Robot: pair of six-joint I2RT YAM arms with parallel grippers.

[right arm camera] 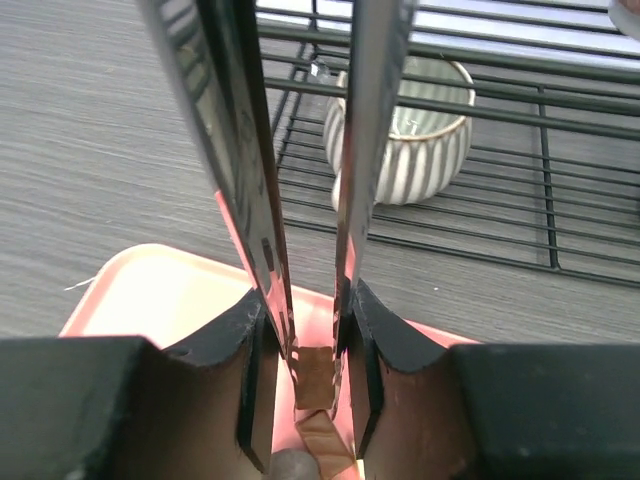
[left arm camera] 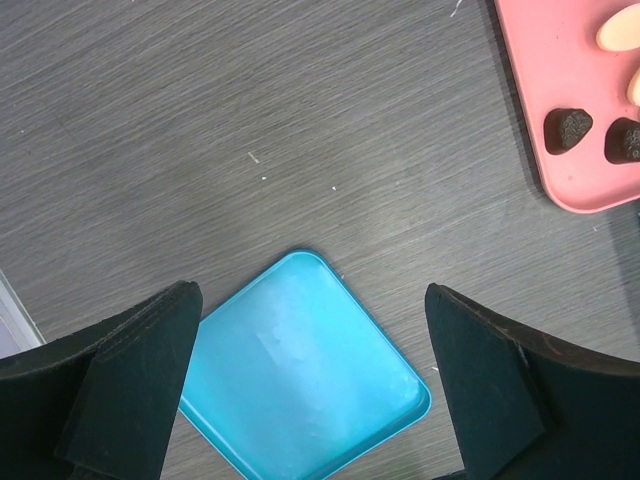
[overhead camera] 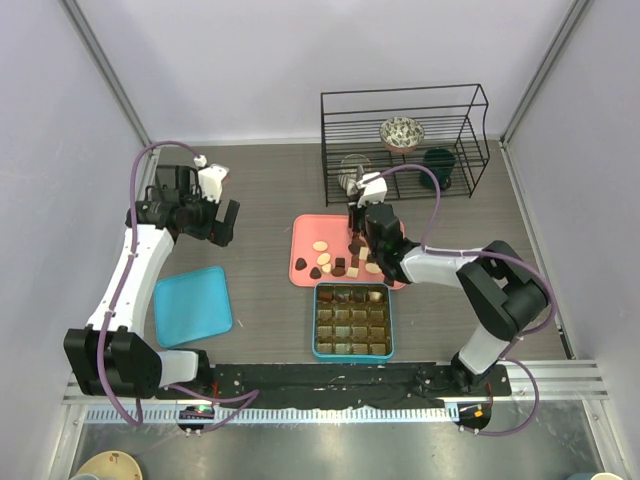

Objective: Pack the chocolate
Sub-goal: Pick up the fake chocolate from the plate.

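Pink tray (overhead camera: 303,232) holding several loose chocolates (overhead camera: 322,262) awaiting packing. Right gripper (right arm camera: 312,330), jaws narrow, gripping metal tongs, tips at mid-brown square piece (right arm camera: 316,375) over tray. Left gripper (left arm camera: 310,292) hanging wide open behind blue lid (left arm camera: 300,370). Teal box (overhead camera: 315,322) fill unclear from above; most packing likely remaining.

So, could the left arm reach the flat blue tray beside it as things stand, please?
Probably yes: the left fingers stand wide open just behind the blue tray, nothing lies on it, and the right arm is over the pink tray, well away.
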